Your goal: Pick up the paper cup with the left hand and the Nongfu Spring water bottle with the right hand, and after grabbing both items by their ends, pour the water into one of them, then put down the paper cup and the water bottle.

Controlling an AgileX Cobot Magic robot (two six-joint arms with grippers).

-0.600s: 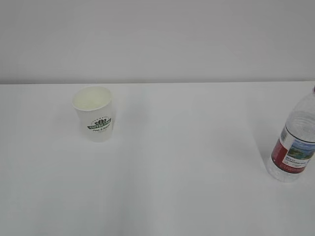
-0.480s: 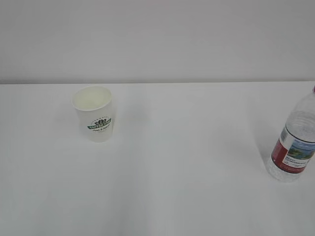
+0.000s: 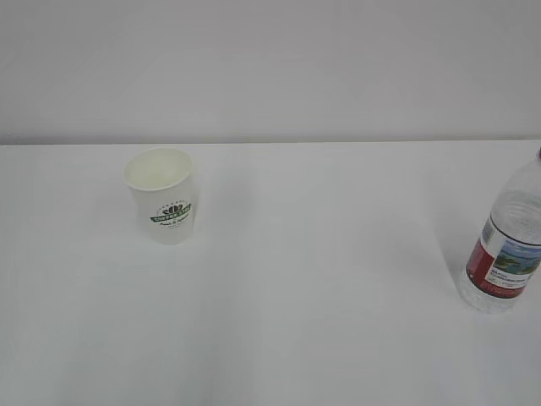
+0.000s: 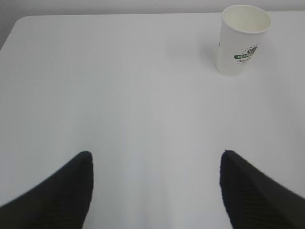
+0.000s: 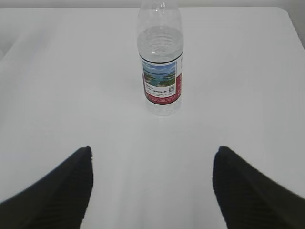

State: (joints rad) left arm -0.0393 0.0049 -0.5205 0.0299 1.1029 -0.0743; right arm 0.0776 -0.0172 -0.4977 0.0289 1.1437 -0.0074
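Note:
The white paper cup (image 3: pixel 163 196) with its green logo stands upright on the left of the white table; in the left wrist view the paper cup (image 4: pixel 242 40) sits far ahead at the upper right. My left gripper (image 4: pixel 155 157) is open, well short of the cup, with only bare table between its fingers. The Nongfu Spring water bottle (image 3: pixel 507 248) stands upright at the right edge of the exterior view, partly cut off. The right wrist view has the bottle (image 5: pixel 161 62) straight ahead, beyond my open right gripper (image 5: pixel 152 152). Neither arm shows in the exterior view.
The white table (image 3: pixel 321 279) runs back to a pale wall (image 3: pixel 270 68). Its far left corner (image 4: pixel 21 21) shows in the left wrist view, and its far right corner (image 5: pixel 286 12) in the right wrist view.

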